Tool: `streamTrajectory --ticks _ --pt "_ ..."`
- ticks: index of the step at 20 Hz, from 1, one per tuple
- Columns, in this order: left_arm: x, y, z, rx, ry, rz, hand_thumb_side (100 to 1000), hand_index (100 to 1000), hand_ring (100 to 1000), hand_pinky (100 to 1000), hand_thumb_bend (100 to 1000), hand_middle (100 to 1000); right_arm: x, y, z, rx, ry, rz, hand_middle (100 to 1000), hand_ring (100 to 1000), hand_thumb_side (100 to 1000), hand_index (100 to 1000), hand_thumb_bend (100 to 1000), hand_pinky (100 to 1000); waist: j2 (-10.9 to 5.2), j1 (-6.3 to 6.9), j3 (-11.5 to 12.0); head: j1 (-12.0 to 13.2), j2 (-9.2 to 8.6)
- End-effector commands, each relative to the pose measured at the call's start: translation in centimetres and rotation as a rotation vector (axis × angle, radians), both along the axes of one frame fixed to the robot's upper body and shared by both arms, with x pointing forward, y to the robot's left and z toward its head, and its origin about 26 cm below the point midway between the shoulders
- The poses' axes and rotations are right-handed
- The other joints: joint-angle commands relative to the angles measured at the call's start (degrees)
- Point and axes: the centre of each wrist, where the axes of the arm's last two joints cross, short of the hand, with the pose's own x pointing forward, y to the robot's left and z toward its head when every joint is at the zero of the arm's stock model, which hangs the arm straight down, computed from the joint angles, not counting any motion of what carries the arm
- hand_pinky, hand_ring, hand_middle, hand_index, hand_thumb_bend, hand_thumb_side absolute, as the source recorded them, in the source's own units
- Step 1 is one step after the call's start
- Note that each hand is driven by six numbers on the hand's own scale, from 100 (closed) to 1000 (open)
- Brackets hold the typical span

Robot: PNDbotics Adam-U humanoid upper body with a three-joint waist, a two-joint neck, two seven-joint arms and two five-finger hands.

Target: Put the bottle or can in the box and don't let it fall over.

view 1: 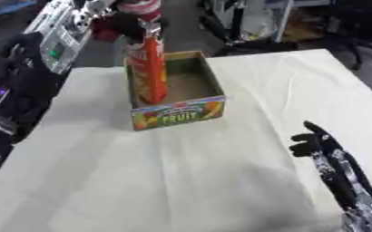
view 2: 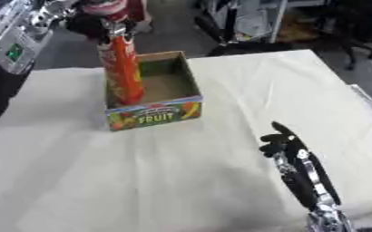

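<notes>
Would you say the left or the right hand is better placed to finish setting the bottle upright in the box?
Left, probably. The left hand is at the top of the orange bottle, which stands upright inside the fruit box. The right hand is idle near the table's lower right, away from the box.

box (view 1: 191, 111) sits far-left on tabletop (view 1: 181, 181). bottle (view 1: 151, 72) upright inside it, against its left wall. right hand (view 1: 320, 145) near-right over tabletop, well apart from box.
</notes>
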Motion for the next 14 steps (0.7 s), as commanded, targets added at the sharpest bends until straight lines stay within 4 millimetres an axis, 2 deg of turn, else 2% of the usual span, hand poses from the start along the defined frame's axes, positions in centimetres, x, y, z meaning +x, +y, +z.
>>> streamTrajectory --ticks 1,2,5,6,7,10,14 --pt "-0.7 1.0 1.8 0.03 -0.047 0.005 828 936 829 782 970 805 0.3 0.0 0.7 -0.005 -0.025 0.005 697 680 847 944 100 669 -0.96 -0.02 0.2 -0.73 -0.81" --pt "-0.8 1.5 2.0 0.027 -0.061 0.012 855 941 845 795 998 821 0.3 -0.1 0.7 -0.005 -0.025 0.003 697 680 848 944 100 669 -0.94 -0.04 0.31 -1.01 -0.98" --pt "-1.4 2.9 2.8 -0.012 -0.096 0.032 896 940 865 793 1000 841 0.3 -0.2 0.7 -0.006 -0.024 -0.001 697 681 848 944 100 669 -0.9 -0.07 0.66 -1.52 -1.27" --pt "-1.8 3.6 3.2 -0.036 -0.114 0.037 874 934 847 771 993 825 0.3 -0.2 0.7 -0.006 -0.024 -0.002 697 681 848 944 100 669 -0.89 -0.08 0.85 -1.75 -1.3" --pt "-2.4 4.5 3.6 -0.071 -0.136 0.04 835 925 825 747 931 801 0.3 -0.3 0.7 -0.007 -0.024 -0.005 697 681 849 944 100 669 -0.86 -0.08 1.05 -1.91 -1.29" --pt "-5.0 7.3 4.7 -0.197 -0.196 0.031 779 911 799 707 832 766 0.3 -0.5 0.7 -0.009 -0.022 -0.015 697 680 850 943 100 669 -0.83 0.06 1.86 -2.13 -1.09" --pt "-9.5 9.9 4.2 -0.333 -0.235 0.008 759 897 785 679 797 746 0.2 -0.7 0.7 -0.013 -0.023 -0.024 697 680 850 943 100 669 -0.71 0.13 3.3 -2.46 -0.93"
